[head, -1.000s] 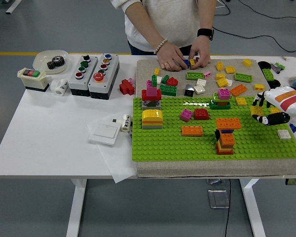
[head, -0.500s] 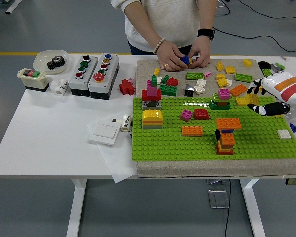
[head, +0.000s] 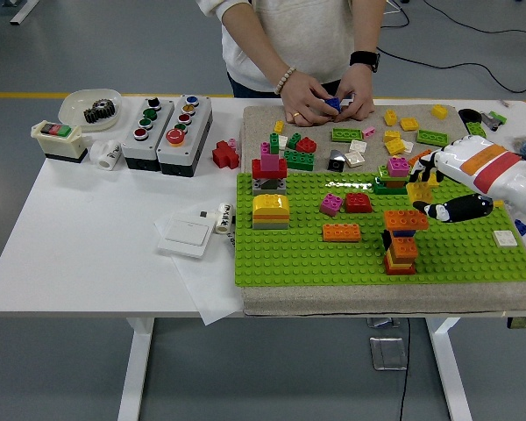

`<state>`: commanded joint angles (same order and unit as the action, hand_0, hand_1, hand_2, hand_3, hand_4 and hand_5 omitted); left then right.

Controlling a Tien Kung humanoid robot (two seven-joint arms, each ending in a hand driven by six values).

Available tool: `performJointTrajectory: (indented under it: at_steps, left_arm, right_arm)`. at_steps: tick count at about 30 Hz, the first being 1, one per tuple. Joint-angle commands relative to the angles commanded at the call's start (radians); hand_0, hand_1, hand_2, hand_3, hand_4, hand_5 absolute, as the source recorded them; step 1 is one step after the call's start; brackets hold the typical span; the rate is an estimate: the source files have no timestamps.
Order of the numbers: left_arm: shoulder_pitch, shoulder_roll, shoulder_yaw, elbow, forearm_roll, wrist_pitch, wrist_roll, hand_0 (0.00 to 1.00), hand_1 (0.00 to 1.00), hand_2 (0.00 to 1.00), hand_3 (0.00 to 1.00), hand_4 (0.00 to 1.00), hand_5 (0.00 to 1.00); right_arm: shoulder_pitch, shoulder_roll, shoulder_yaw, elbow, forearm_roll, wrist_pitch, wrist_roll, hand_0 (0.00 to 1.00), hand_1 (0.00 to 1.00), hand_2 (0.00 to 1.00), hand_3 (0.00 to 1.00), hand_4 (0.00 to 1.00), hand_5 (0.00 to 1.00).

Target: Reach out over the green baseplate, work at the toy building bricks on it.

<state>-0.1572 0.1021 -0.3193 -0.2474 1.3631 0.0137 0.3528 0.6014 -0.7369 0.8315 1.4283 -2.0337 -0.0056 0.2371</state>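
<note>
The green baseplate (head: 333,259) lies on a beige mat. Standing on it are a yellow and grey stack (head: 246,210), a red and pink stack (head: 269,169), a pink brick (head: 331,203), a red brick (head: 358,203), a flat orange brick (head: 316,232), an orange tower (head: 401,250) and a white brick (head: 480,238). My right hand (head: 424,191) reaches in from the right, just right of and above the tower's top. A yellow brick is in its grasp. The left arm is out of sight. A person's hands (head: 320,98) at the far edge hold a blue brick (head: 333,103).
Several loose bricks (head: 394,140) lie on the mat behind the baseplate. Left of the mat are two button boxes (head: 167,123), a bowl with a gear (head: 92,107), a switch box (head: 57,140), a red cross piece (head: 225,155) and a white switch plate (head: 182,235).
My right hand has moved left and forward from the plate's right edge to beside the orange tower. The person has lifted the blue brick slightly between both hands.
</note>
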Motion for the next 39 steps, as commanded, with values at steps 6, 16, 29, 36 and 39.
performJointTrajectory:
  at_steps: [6,16,29,36,39]
  left_arm:
    - [-0.003,0.001,0.004,0.000,-0.003,0.001,0.000,0.551,0.628,0.687,0.608,0.644,0.727]
    - [-0.005,0.002,0.008,0.001,-0.008,0.004,0.002,0.551,0.627,0.686,0.609,0.644,0.727]
    - [-0.007,0.002,0.006,0.000,-0.003,0.002,0.002,0.549,0.627,0.684,0.609,0.643,0.725]
    - [-0.008,0.003,0.009,0.000,-0.006,0.004,0.001,0.550,0.626,0.684,0.609,0.644,0.725]
    - [-0.009,0.003,0.008,0.000,-0.004,0.002,0.001,0.550,0.626,0.684,0.609,0.644,0.725]
  right_arm:
    - [-0.001,-0.007,-0.015,0.058,-0.014,0.025,-0.024,0.307,0.448,0.539,0.541,0.649,0.363]
    - [-0.042,-0.018,-0.016,0.108,-0.047,0.028,-0.029,0.307,0.450,0.542,0.542,0.654,0.369]
    - [-0.009,-0.005,-0.045,0.067,-0.042,0.018,-0.021,0.309,0.459,0.554,0.553,0.693,0.392]
    - [0.025,-0.006,-0.069,0.068,-0.011,0.032,-0.034,0.309,0.459,0.556,0.556,0.700,0.397]
    - [0.041,-0.006,-0.082,0.074,0.002,0.045,-0.048,0.309,0.459,0.556,0.556,0.700,0.397]
